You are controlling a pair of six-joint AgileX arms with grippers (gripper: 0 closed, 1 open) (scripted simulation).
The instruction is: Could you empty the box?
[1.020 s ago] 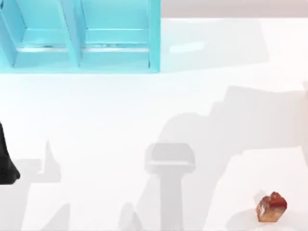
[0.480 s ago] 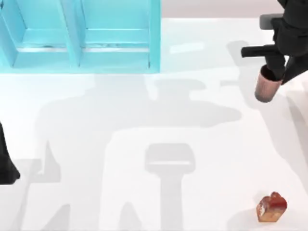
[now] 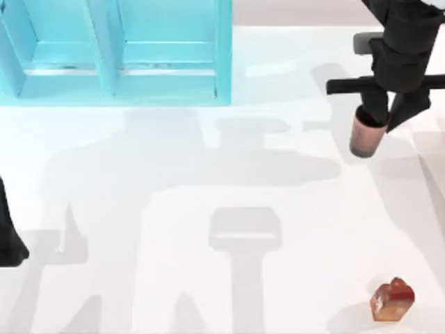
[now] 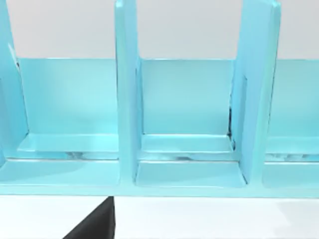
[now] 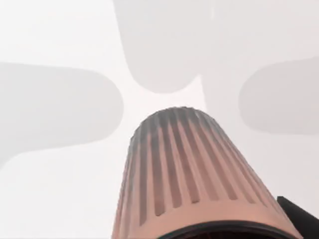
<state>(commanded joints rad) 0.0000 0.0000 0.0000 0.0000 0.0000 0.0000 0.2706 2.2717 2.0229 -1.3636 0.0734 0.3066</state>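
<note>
While the left arm (image 3: 8,236) sits parked at the left edge of the top view, the right gripper (image 3: 381,115) hangs at the upper right, clamped on a ribbed pink cup (image 3: 366,136). The blue box (image 3: 118,69) occupies the upper left; a red-brown block (image 3: 393,300) lies at lower right.

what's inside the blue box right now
The compartments of the blue box that show look bare. Its far-left part is cut off. The right gripper holds a ribbed cup over the table.
</note>
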